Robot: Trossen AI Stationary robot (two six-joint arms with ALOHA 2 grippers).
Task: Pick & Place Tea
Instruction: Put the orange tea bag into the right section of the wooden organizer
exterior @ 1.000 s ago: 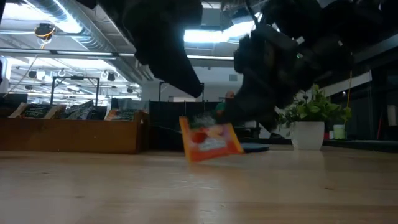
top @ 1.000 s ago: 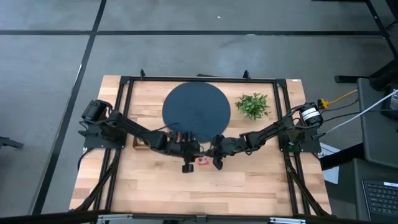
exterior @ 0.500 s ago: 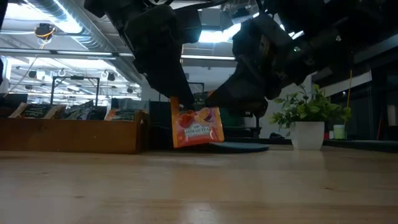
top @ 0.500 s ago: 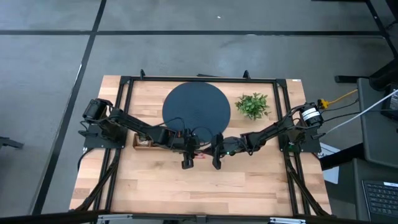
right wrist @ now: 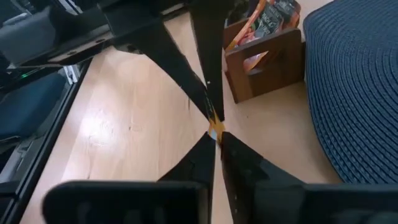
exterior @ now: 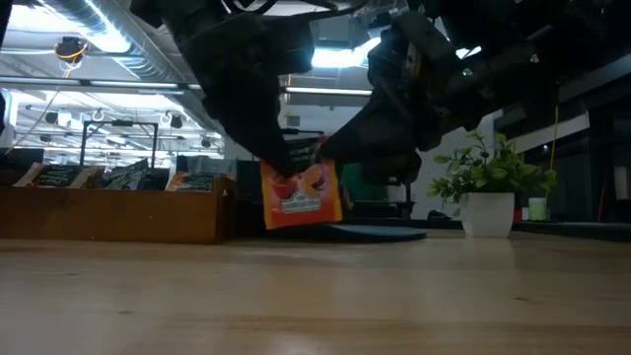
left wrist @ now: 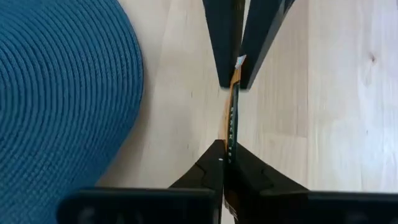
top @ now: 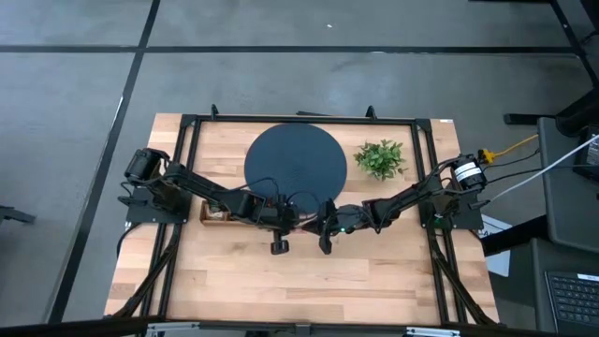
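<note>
One orange-red tea sachet hangs upright above the table, just in front of the round dark disc. In the left wrist view the sachet shows edge-on. My left gripper comes from the table's left and is shut on one edge of it. From the right, my right gripper is shut on the opposite edge. In the high view the left gripper and the right gripper meet tip to tip and hide the sachet. My left gripper pinches the sachet's edge between its two fingers, near the upper corner on the table's left side. The fingers slant down from the left. The sachet stands upright, clear of the table. My right gripper pinches the sachet's opposite edge between its two fingers, near the upper corner on the right side. The fingers come from the table's right, tipped a little downward. The sachet hangs below and between both grippers.
A wooden box with more sachets stands left of the disc. A small potted plant stands to the disc's right. A black frame borders the tabletop; bare wood lies toward the near edge.
The right gripper has raised the sachet from a tilted pose just above the table to upright and clear of it. The left gripper has come down from above and taken hold of the sachet's other edge.
</note>
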